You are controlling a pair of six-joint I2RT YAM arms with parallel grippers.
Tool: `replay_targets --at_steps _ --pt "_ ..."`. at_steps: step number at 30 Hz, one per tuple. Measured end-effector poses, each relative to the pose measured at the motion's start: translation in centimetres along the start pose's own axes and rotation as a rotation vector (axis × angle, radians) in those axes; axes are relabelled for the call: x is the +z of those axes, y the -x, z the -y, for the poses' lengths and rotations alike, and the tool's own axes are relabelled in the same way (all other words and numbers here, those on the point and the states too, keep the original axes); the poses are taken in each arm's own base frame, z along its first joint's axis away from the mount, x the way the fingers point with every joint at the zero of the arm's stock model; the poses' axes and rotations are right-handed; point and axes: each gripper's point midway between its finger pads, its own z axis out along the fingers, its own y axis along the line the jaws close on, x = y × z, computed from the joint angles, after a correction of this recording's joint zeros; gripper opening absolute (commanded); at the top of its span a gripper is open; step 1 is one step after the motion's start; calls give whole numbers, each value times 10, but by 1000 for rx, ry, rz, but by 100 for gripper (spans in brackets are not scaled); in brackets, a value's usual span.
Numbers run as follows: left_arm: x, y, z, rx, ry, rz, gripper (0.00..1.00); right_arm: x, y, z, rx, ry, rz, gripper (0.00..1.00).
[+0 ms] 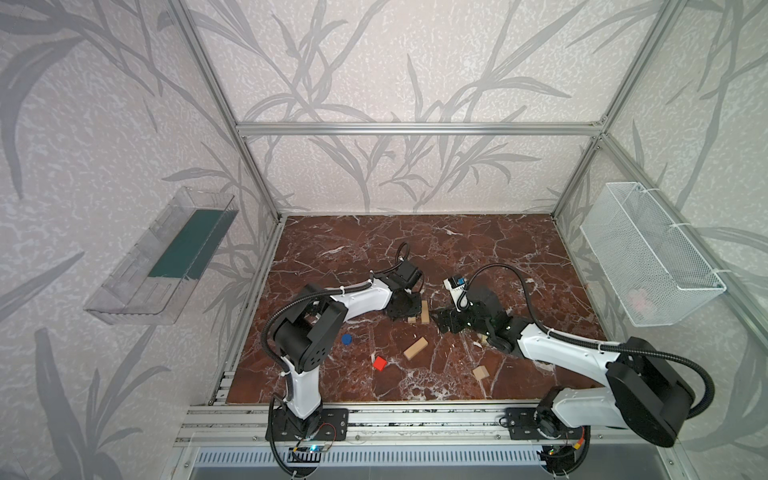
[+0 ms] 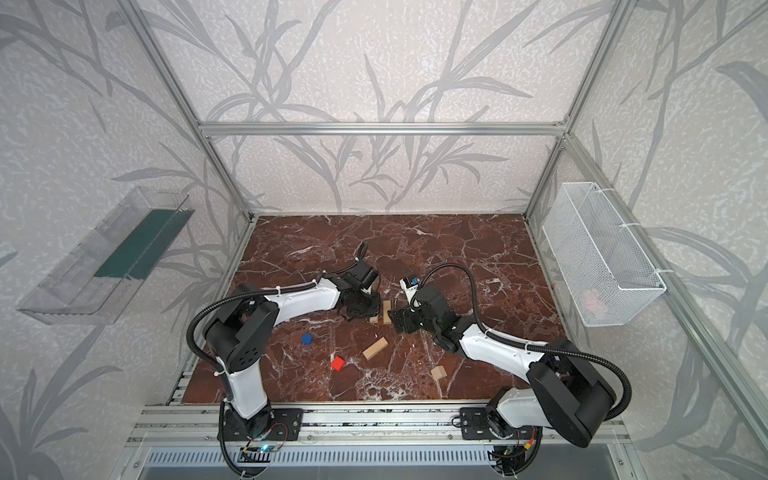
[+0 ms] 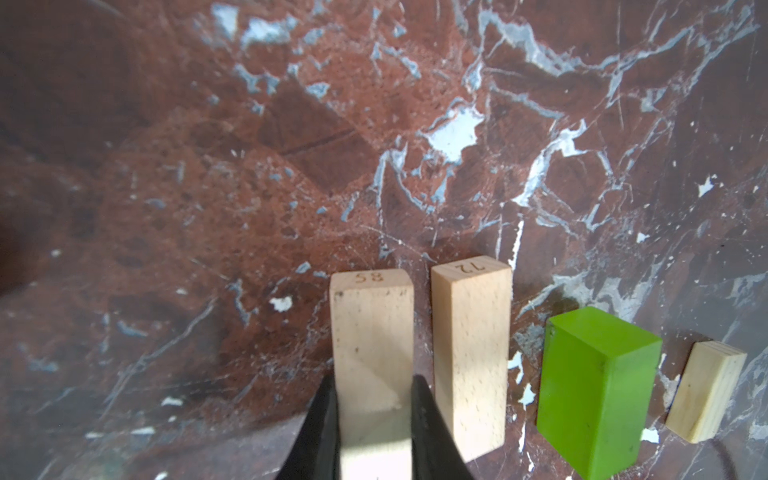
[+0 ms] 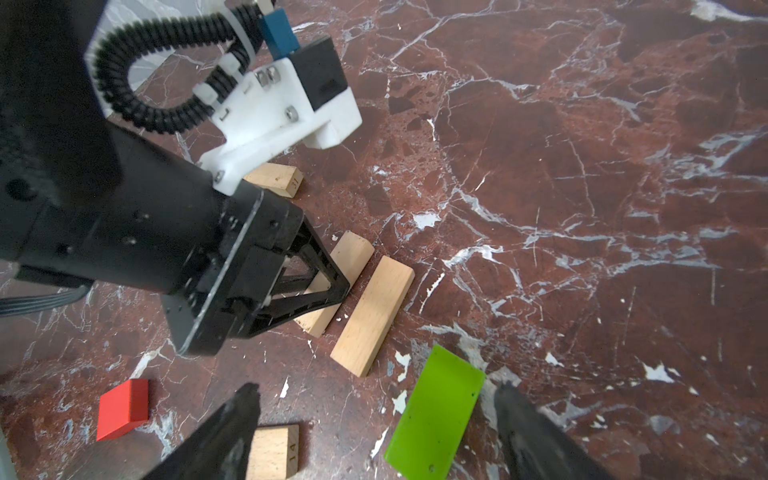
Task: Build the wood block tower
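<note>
In the left wrist view my left gripper (image 3: 374, 380) is shut on a pale wood bar (image 3: 372, 332) lying on the marble, one finger against each long side. Beside it lie a second pale bar (image 3: 471, 353), the lime-green bar (image 3: 598, 390) and a short pale block (image 3: 706, 390). My right gripper (image 4: 374, 397) hangs open over the green bar (image 4: 436, 415), fingers wide on either side and apart from it. In both top views the two grippers (image 1: 409, 313) (image 1: 442, 322) meet mid-table, and the green bar is hidden there. No stacked tower shows.
Loose on the marble nearer the front lie a blue disc (image 1: 347, 340), a red block (image 1: 380, 363), a pale bar (image 1: 415, 348) and a pale cube (image 1: 480, 372). A clear bin (image 1: 166, 257) hangs on the left wall and a wire basket (image 1: 648, 253) on the right.
</note>
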Motion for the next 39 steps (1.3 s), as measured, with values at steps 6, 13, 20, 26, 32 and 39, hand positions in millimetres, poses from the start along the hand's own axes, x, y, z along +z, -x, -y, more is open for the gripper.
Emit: replay_targets --at_steps 6,13,20,26,32,39 --pt "-2 -5 -3 -1 3 -3 29 0 2 0 4 2 6 88" --pt "-10 -3 2 -2 -37 23 35 0 1 0 6 3 5 88" --pt "-10 2 -4 -43 -52 38 29 -2 2 0 8 6 12 88" --pt "-10 -2 -13 -83 -61 52 19 -3 2 1 10 8 13 88" --pt "-8 0 -8 -93 -106 63 15 -3 2 1 11 7 14 88" --pt "-8 -1 -3 -88 -139 59 11 -3 3 1 11 8 16 88"
